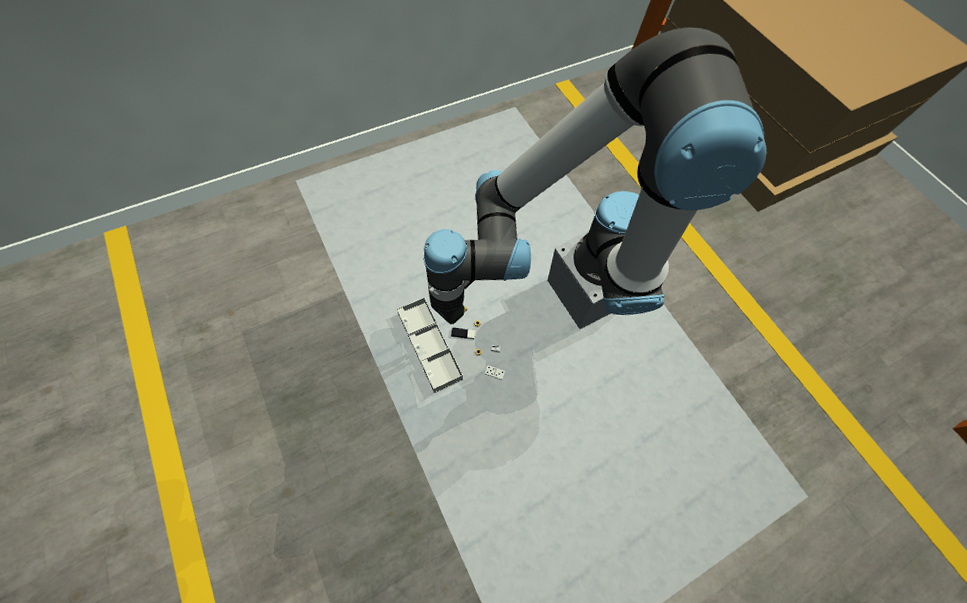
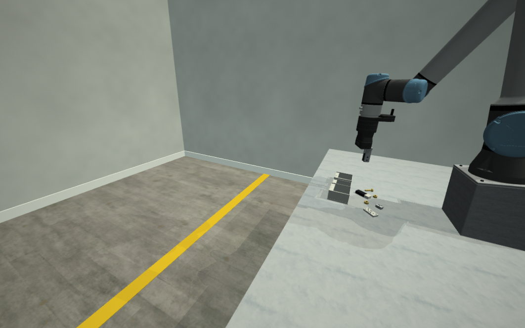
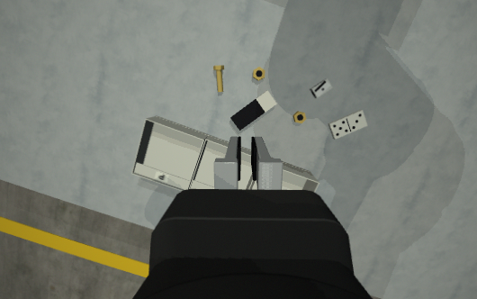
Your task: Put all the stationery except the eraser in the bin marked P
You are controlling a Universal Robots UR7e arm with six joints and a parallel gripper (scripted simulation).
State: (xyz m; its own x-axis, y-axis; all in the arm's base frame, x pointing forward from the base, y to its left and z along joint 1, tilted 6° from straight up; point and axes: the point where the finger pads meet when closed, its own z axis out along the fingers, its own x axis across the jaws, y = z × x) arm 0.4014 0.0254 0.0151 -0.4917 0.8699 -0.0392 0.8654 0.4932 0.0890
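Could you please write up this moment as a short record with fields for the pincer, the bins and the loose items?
pincer: pincer nearly shut, nothing between the fingers, well above the table
bins: row of three bins on the table, partly below the pincer in the wrist view
loose items: black-and-white block, bolt, two nuts, small sharpener-like piece, domino, all on the table beside the bins
bin marks: not readable
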